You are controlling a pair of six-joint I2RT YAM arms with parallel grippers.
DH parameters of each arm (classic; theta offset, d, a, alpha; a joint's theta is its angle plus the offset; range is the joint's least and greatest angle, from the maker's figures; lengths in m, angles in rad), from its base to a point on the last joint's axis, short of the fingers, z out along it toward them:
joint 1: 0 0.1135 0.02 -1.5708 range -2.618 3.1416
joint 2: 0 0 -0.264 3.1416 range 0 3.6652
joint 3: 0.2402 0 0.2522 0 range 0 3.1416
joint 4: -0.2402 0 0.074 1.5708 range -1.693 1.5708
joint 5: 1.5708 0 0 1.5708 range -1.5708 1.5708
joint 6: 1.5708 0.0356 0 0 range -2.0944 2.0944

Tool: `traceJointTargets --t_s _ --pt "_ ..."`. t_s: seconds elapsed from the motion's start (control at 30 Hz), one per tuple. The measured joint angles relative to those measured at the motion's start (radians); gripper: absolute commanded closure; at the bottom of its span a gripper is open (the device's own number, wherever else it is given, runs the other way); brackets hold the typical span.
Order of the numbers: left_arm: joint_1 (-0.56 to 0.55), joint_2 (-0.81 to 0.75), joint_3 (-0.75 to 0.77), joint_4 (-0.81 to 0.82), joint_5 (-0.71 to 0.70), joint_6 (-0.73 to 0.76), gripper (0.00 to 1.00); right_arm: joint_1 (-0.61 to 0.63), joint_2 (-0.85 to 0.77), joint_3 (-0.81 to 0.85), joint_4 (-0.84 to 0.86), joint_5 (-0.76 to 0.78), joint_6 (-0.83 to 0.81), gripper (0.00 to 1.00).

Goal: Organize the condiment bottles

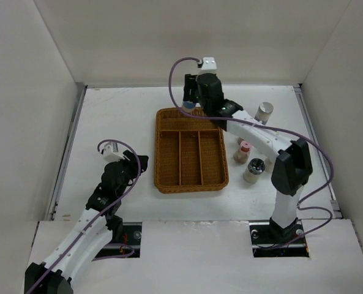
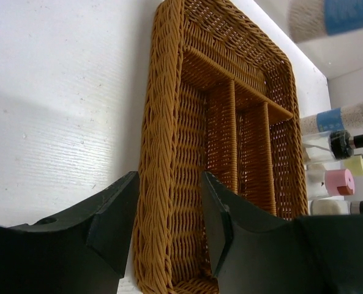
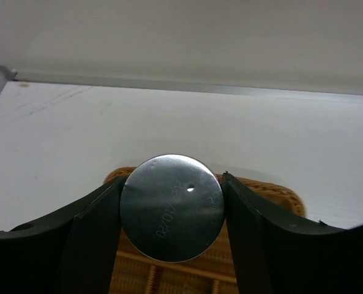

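1 silver-capped, blue-labelled cylindrical bottle (image 3: pixel 172 208) is clamped in my right end effector (image 3: pixel 172 181) above the far rim of the brown wicker divided tray (image 1: pixel 158 153); let go here, it could strike that rim and topple.

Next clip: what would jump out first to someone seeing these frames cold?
The right claw is shut on a silver-capped bottle, holding it at the far rim of the brown wicker tray in mid-scene. Next comes the cluster of loose bottles standing to the right of the tray, whose visible compartments hold nothing. The left claw hangs open to the tray's left.
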Motion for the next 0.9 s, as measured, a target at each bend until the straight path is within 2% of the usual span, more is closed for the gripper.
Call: traceJointTargets --t_s 0.13,0.33,0.7,0.77,0.9 --pt "-0.008 -0.019 -0.001 -0.003 0.000 -0.009 0.57 0.052 0.135 0.106 -0.003 -0.027 0.000 0.52" --pt "-0.013 -0.032 -0.006 -0.002 0.001 -0.013 0.57 0.077 0.261 0.137 -0.033 -0.040 0.010 0.51" --pt "-0.015 -0.039 -0.031 -0.007 0.001 -0.021 0.57 0.139 0.304 0.143 -0.040 -0.040 0.036 0.48" --pt "-0.015 -0.040 -0.032 -0.007 0.001 -0.022 0.57 0.146 0.304 0.143 -0.040 -0.040 0.041 0.44" --pt "-0.019 -0.041 -0.033 -0.007 0.001 -0.027 0.57 0.150 0.304 0.143 -0.039 -0.040 0.050 0.30"
